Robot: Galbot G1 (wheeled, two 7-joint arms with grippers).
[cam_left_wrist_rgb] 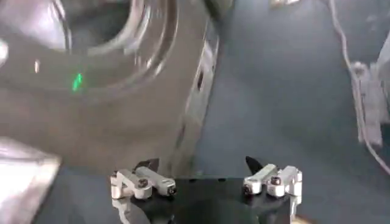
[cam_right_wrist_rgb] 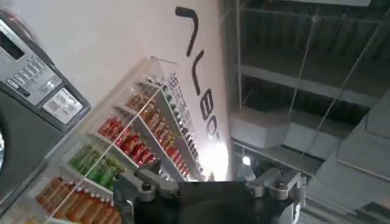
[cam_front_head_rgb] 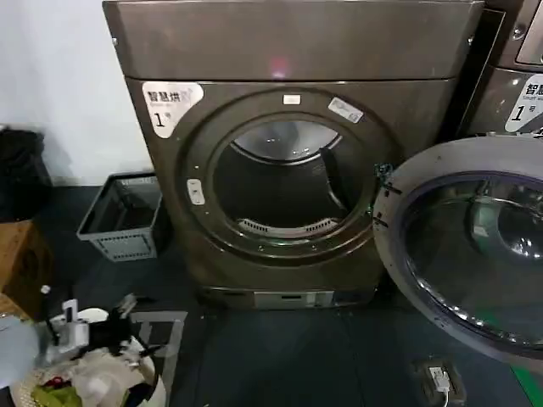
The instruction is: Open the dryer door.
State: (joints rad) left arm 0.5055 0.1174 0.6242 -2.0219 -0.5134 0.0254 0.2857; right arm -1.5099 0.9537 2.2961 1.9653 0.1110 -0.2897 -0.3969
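The dryer door (cam_front_head_rgb: 475, 254) stands swung wide open to the right of the drum opening, hinged at the dryer's right edge, its grey inner face and dark tinted glass turned toward the head camera. The dryer (cam_front_head_rgb: 288, 110) is a bronze-grey metal front-loader with a white "1" label (cam_front_head_rgb: 170, 106) at its upper left; its round drum opening (cam_front_head_rgb: 284, 182) is exposed, showing a shiny perforated drum inside.

The left tool (cam_left_wrist_rgb: 206, 176) hangs above the round laundry basket, its two dark-tipped fingers (cam_left_wrist_rgb: 149, 165) spread well apart, gripping nothing and touching nothing. The right tool (cam_right_wrist_rgb: 207, 185) points upward; its fingers are spread apart.

The left wrist view gives the dryer's curved metal front from close by and the dark floor (cam_left_wrist_rgb: 286, 91) beside it. The right wrist view shows a slanted shelf of coloured bottles (cam_right_wrist_rgb: 122, 146), a white wall with black lettering and ceiling beams.

In the head view, a grey slatted plastic basket (cam_front_head_rgb: 123, 216) sits on the floor left of the dryer, and a round basket of mixed laundry (cam_front_head_rgb: 93, 373) lies nearer. A second machine (cam_front_head_rgb: 517, 76) stands at the right.
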